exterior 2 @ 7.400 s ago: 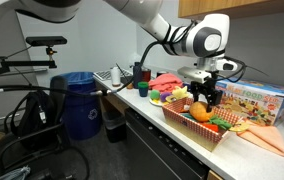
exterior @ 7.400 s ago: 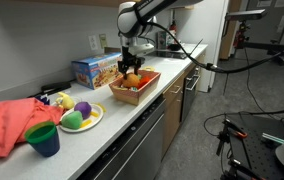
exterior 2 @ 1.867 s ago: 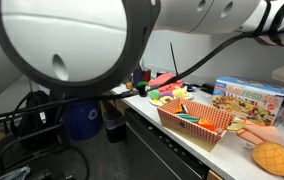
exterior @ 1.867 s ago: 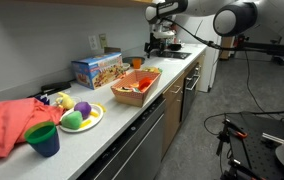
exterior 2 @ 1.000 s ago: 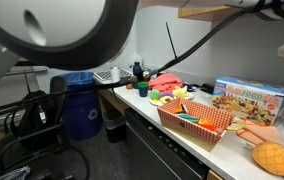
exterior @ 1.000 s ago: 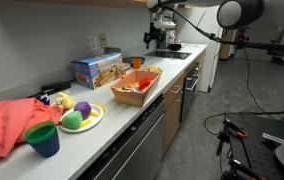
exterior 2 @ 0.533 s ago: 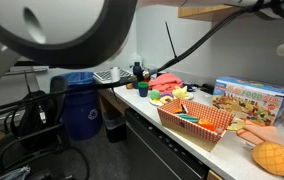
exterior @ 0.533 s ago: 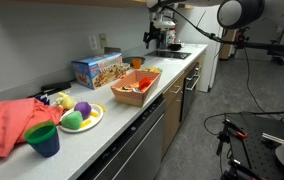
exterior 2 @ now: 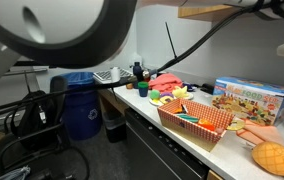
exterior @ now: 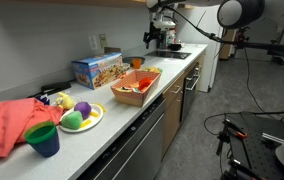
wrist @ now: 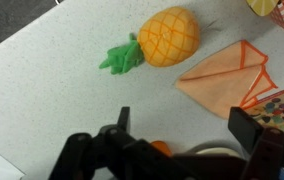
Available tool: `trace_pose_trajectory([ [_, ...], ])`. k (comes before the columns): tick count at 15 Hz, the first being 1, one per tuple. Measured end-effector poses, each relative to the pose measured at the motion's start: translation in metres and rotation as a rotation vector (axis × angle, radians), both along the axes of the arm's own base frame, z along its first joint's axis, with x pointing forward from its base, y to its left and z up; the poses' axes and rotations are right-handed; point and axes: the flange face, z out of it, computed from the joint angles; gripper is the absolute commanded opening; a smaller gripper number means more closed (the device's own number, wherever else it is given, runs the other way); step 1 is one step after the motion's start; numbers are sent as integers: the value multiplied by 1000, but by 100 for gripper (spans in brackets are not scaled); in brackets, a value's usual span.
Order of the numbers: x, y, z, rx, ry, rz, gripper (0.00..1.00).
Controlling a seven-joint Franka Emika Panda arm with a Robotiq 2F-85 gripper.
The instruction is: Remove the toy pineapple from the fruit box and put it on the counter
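Observation:
The toy pineapple (wrist: 169, 36) lies on its side on the light counter (wrist: 52, 90), green leaves pointing left. It also shows in an exterior view (exterior 2: 274, 157), on the counter past the fruit box (exterior 2: 187, 128). The orange-brown fruit box (exterior: 148, 86) stands mid-counter with a few toy pieces inside. My gripper (wrist: 182, 125) is open and empty, hovering above the counter with the pineapple beyond its fingertips. In an exterior view the gripper (exterior: 158, 38) is raised over the far end of the counter (exterior: 122, 116).
A blue printed cardboard box (exterior: 94, 69) stands behind the fruit box. A plate of green and purple toy fruits (exterior: 80, 114), a green cup (exterior: 42, 139) and a pink cloth (exterior: 7, 125) lie nearby. An orange folded piece (wrist: 227, 75) lies beside the pineapple.
7.4 s ago my gripper was down in the fruit box at the pineapple. Now the pineapple lies on the counter and my gripper is raised and open. Nothing has moved in the last second.

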Motion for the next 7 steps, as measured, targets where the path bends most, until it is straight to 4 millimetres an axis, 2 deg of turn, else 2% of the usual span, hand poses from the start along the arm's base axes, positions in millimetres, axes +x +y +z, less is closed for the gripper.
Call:
trace_pose_trajectory([
  [7,0,0,0,1,1,0,100],
])
